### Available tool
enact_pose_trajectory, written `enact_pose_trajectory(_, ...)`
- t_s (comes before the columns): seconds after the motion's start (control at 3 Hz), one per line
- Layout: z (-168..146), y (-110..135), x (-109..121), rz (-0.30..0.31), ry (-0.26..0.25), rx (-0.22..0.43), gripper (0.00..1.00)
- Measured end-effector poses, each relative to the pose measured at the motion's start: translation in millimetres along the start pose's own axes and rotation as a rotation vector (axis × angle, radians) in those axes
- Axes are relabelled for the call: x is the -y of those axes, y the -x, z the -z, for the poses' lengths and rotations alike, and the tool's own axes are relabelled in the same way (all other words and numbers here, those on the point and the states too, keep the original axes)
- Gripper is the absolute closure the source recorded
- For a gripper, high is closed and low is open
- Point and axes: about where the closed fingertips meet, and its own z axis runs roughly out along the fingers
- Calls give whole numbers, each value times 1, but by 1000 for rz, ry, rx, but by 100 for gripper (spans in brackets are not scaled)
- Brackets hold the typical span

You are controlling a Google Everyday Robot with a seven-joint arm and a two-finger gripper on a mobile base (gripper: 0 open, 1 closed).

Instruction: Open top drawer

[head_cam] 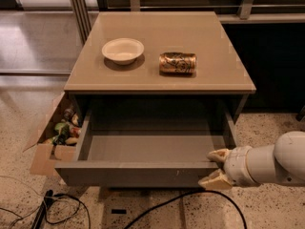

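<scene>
Your top drawer [133, 173] looks smooth, matt grey; at 4 o'clock the gripper [213, 168], cream matt plastic, opens at its front; the can [177, 63] gleams metallic.

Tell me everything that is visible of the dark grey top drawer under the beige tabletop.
The dark grey top drawer stands pulled far out from under the beige tabletop, and it sits level. It is a shallow open box with a plain, flat, handleless front that looks like matte painted board, with small white marks right of centre. Its visible floor is bare. The robot's beige tool opens at its front right corner, with one finger over the rim and one before the front.
</scene>
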Motion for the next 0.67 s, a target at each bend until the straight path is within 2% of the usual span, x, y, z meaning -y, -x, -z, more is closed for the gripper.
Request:
enact_pose_trajectory(0.33, 0, 0, 0, 0, 0, 0, 0)
enact_pose_trajectory(0.67, 0, 0, 0, 0, 0, 0, 0)
